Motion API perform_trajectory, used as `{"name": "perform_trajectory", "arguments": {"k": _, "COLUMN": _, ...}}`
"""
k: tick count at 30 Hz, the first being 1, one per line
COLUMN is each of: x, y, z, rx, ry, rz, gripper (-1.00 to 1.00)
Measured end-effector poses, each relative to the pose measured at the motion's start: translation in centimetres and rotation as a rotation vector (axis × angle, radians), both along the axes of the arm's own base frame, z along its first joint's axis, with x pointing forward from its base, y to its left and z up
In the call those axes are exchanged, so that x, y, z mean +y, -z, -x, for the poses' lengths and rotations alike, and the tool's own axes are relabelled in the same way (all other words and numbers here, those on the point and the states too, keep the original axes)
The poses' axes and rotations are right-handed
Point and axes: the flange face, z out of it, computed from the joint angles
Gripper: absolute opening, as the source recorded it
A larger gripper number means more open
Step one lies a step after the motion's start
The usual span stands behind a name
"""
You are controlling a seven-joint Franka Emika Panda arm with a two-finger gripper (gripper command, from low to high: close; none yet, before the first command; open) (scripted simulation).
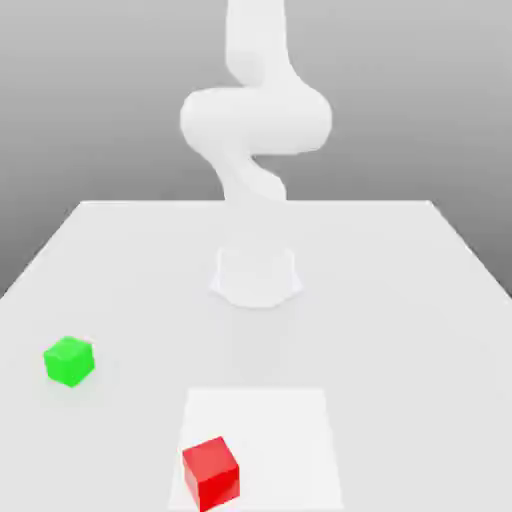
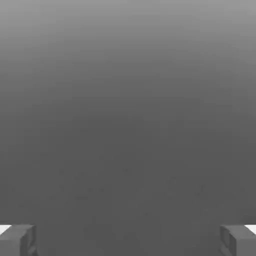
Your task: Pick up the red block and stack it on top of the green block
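Note:
The red block (image 1: 211, 472) sits on the white table near its front edge, a little to the exterior view's left of centre. Farther back and toward the exterior view's left, apart from it, lies the green block (image 1: 69, 361). In the hand view my gripper (image 2: 128, 241) is open: its two grey fingertips (image 2: 18, 241) stand far apart with nothing between them, against a plain grey background. Neither block is near the fingers there.
The white arm (image 1: 255, 120) rises from its round base (image 1: 257, 275) at the middle of the table (image 1: 400, 300) and leaves the frame at the top. A brighter square patch (image 1: 280, 430) marks the table under the red block.

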Motion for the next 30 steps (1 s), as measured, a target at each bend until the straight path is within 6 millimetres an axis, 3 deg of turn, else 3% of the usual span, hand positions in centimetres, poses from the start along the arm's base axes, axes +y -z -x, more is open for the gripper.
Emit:
{"name": "perform_trajectory", "arguments": {"k": 6, "x": -1.2, "y": 10.5, "z": -6.8, "rx": 0.166, "ry": 0.232, "rz": -0.059, "gripper": 0.0}}
{"name": "perform_trajectory", "arguments": {"k": 13, "x": -3.5, "y": 23.8, "z": -10.9, "rx": 0.338, "ry": 0.485, "rz": -0.15, "gripper": 0.0}}
{"name": "perform_trajectory", "arguments": {"k": 18, "x": -5.1, "y": 33.2, "z": -11.4, "rx": 0.456, "ry": 0.662, "rz": -0.235, "gripper": 0.0}}
{"name": "perform_trajectory", "arguments": {"k": 23, "x": -5.5, "y": 41.9, "z": -10.3, "rx": 0.572, "ry": 0.83, "rz": -0.339, "gripper": 0.0}}
{"name": "perform_trajectory", "arguments": {"k": 30, "x": -5.3, "y": 51.6, "z": -9.3, "rx": 0.636, "ry": 0.925, "rz": -0.405, "gripper": 0.0}}
